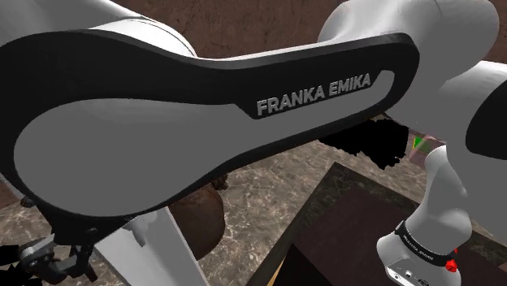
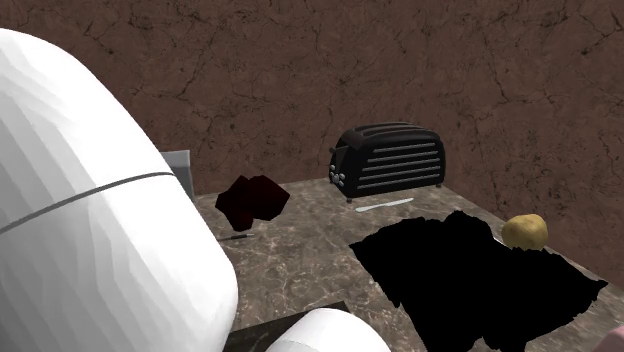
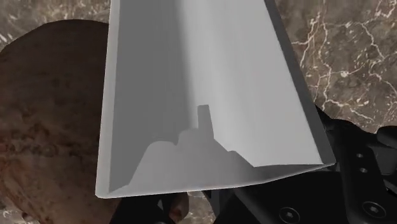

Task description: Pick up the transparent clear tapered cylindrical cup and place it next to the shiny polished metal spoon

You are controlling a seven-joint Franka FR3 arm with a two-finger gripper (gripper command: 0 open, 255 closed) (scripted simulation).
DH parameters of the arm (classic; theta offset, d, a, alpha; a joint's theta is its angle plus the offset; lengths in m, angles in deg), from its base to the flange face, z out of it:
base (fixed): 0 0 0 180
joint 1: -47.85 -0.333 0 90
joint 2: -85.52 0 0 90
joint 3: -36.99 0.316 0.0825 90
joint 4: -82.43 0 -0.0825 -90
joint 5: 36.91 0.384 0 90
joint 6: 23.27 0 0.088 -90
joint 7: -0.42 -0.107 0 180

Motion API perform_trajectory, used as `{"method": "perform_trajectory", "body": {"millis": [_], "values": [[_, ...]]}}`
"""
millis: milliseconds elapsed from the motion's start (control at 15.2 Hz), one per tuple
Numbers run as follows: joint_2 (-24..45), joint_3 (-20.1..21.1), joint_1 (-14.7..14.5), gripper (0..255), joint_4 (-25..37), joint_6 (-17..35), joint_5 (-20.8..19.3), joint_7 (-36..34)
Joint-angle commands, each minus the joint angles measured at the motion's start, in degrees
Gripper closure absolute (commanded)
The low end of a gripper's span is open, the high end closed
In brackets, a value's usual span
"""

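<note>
The cup (image 3: 197, 83) sits right up against the wrist camera. It is drawn as a plain grey tapered shell, its wider end nearest the lens. Black parts of the hand (image 3: 273, 202) show just under that wide rim, but I cannot tell whether the hand is clenched on the cup or released. Beside the cup lies a brown rounded lump (image 3: 38, 127) on the dark marbled counter (image 3: 356, 57).

In the shoulder view the white and black arm (image 1: 203, 114) crosses most of the frame, with the brown lump (image 1: 203, 219) partly behind one of its links.

In the second exterior view, a black toaster (image 2: 390, 160) stands at the back of the counter (image 2: 300, 250) against a brown wall. The spoon (image 2: 383, 205), pale and slim, lies flat just in front of it. A dark red lump (image 2: 252, 200) sits further toward that view's left, and a yellowish rounded thing (image 2: 524, 230) rests at the edge of a black area (image 2: 480, 280). A grey sliver (image 2: 180, 168) beside the arm may be the cup, though that is unclear.
</note>
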Motion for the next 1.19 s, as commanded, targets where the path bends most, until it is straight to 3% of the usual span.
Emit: {"method": "perform_trajectory", "body": {"millis": [0,66,264,330,396,660,1122], "values": [[3.26,-3.51,-1.58,255,0.04,-0.39,-6.80,0.77],[4.03,-3.66,-1.36,0,0.50,-0.09,-6.87,1.15],[4.06,-3.64,-1.00,0,1.64,-1.25,-6.73,1.82],[5.90,-3.60,-2.46,0,4.85,-2.47,-7.12,0.54],[3.00,-7.00,-3.72,0,-0.04,-0.11,-4.48,1.77],[4.67,-11.05,-7.02,0,10.29,-8.38,-1.72,3.45],[4.68,-11.14,-7.07,0,10.30,-8.38,-1.67,3.47]]}}
